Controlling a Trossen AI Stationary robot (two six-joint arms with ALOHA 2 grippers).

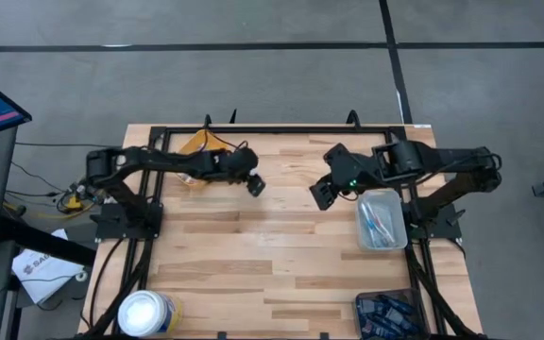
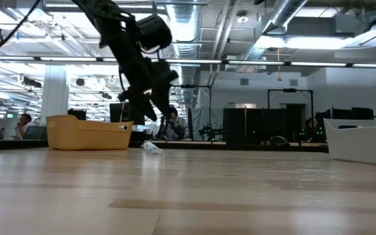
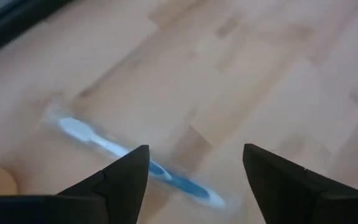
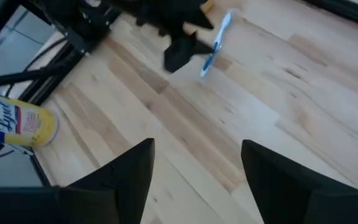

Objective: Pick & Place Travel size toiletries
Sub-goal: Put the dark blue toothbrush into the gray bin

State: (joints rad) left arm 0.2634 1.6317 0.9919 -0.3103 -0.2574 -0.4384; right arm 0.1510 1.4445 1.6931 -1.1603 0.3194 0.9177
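Note:
A thin toothbrush with a pale head and blue handle (image 3: 114, 148) lies flat on the wooden table, near the far edge beside the yellow bin (image 2: 87, 132); it also shows in the right wrist view (image 4: 215, 42) and the low view (image 2: 152, 147). My left gripper (image 3: 194, 149) hangs open above it, raised off the table (image 1: 255, 185), touching nothing. My right gripper (image 4: 197, 146) is open over the table's middle (image 1: 321, 195), holding nothing. More toiletries lie in a clear tray (image 1: 382, 219) on the right.
A dark blue bin of small items (image 1: 390, 312) sits at the near right corner. A big white round tub (image 1: 147, 312) stands at the near left edge. Bare wood lies between the two grippers and toward the near edge. People sit in the room beyond.

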